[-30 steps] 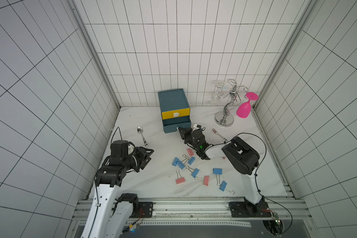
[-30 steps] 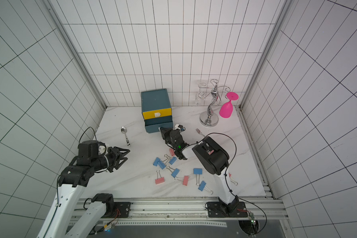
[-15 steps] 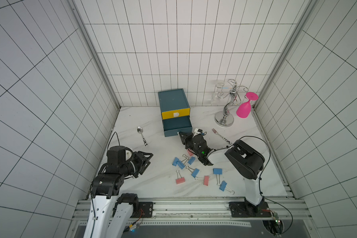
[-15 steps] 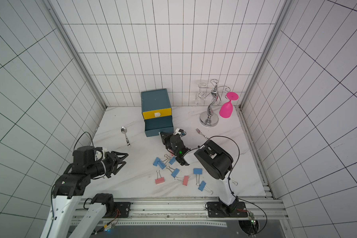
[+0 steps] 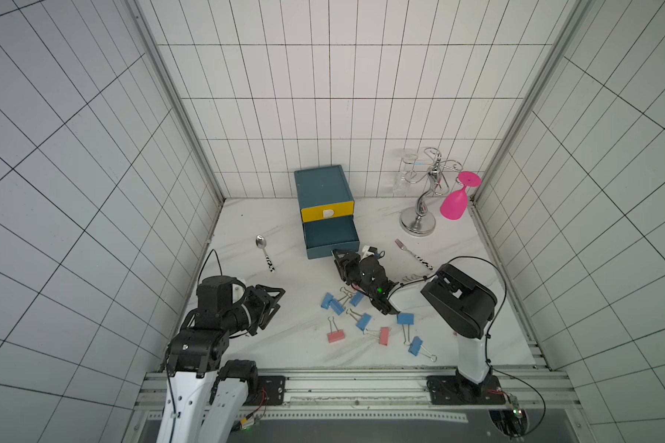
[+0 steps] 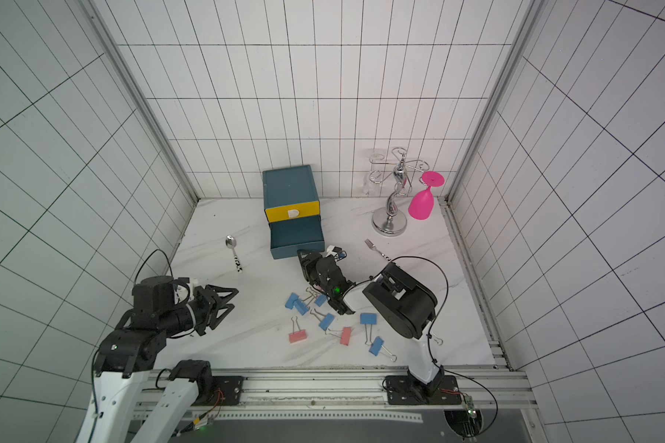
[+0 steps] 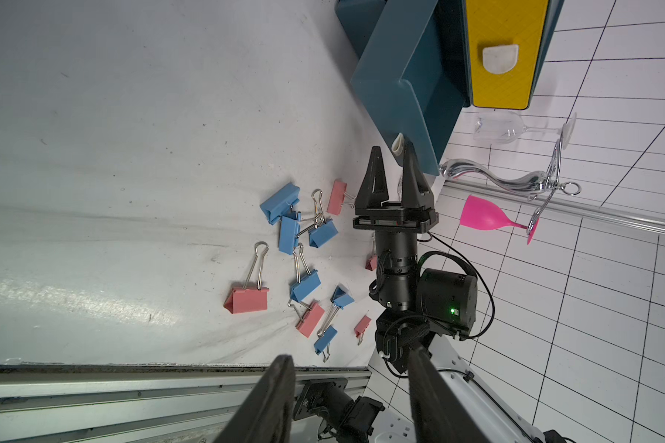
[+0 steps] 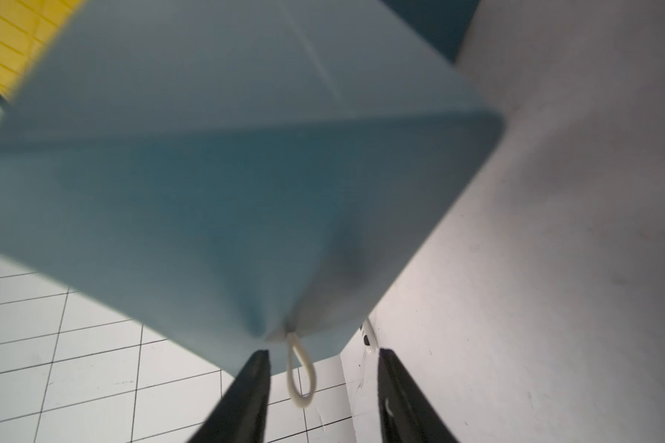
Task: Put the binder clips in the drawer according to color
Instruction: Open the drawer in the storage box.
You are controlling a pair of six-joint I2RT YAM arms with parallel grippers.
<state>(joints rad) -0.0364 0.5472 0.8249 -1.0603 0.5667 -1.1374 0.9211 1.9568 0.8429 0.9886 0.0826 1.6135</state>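
Note:
Several binder clips, blue (image 5: 333, 303) and pink (image 5: 335, 336), lie scattered on the white table in front of the drawer box (image 5: 323, 188); the left wrist view shows them too, blue (image 7: 281, 201) and pink (image 7: 248, 301). The box's lower teal drawer (image 5: 331, 239) is pulled out under the shut yellow drawer (image 5: 327, 213). My right gripper (image 5: 340, 257) (image 8: 323, 354) is open at the teal drawer's front. The white loop handle (image 8: 300, 383) hangs between its jaws, touching neither. My left gripper (image 5: 279, 299) (image 7: 350, 356) hovers open and empty, left of the clips.
A spoon (image 5: 263, 249) lies left of the drawer box and a fork (image 5: 411, 253) to its right. At the back right a chrome glass stand (image 5: 419, 222) holds a pink glass (image 5: 455, 203) and a clear glass (image 5: 402, 184). Tiled walls enclose the table.
My right gripper's jaws have opened, and the loop handle now hangs free between them. The teal drawer has come out slightly. The left arm has drawn back a little towards the front.

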